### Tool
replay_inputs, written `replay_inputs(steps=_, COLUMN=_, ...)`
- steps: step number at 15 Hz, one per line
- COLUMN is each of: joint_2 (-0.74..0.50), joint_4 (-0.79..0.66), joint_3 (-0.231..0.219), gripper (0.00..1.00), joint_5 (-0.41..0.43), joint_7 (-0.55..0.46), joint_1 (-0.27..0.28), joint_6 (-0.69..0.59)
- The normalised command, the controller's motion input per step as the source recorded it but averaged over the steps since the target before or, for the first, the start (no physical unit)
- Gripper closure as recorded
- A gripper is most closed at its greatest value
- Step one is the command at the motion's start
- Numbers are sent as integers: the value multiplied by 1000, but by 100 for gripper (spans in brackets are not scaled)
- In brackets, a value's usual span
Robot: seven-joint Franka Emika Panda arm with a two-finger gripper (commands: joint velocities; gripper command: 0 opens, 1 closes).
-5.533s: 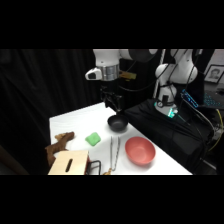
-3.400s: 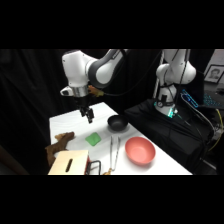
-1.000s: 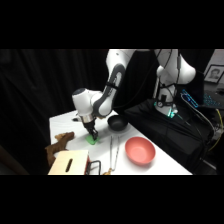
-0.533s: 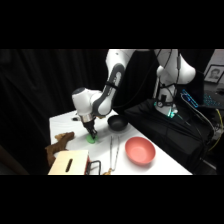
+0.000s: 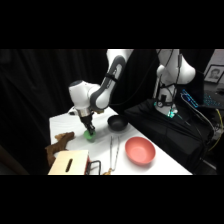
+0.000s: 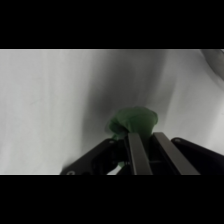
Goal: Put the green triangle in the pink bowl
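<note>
In the side view, the white arm's two-finger gripper (image 5: 89, 129) is seen closed on the small bright green triangle, which is held just above the white table (image 5: 165, 162). The round, smooth salmon-pink bowl (image 5: 139, 150) lies well apart toward the right edge, past thin metal tongs (image 5: 113, 149) and a small black bowl (image 5: 117, 122).

In the wrist view, the green triangle (image 6: 133, 122) is seen directly at the fingertips (image 6: 137, 145); it is clamped.
</note>
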Motion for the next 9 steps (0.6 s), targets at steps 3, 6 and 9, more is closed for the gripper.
replay_inputs(steps=3, joint_2=-491, joint_4=-233, joint_3=-3, gripper=95, joint_5=76, joint_7=-19, joint_1=-13, joint_6=-285)
replay_inputs(steps=6, joint_2=-489, joint_4=-242, joint_3=-38, gripper=95, joint_5=58, joint_7=17, joint_1=41, joint_6=-250)
replay_inputs(steps=9, joint_2=-477, joint_4=-247, joint_3=-52, gripper=95, joint_5=68, joint_7=52, joint_1=86, joint_6=-243)
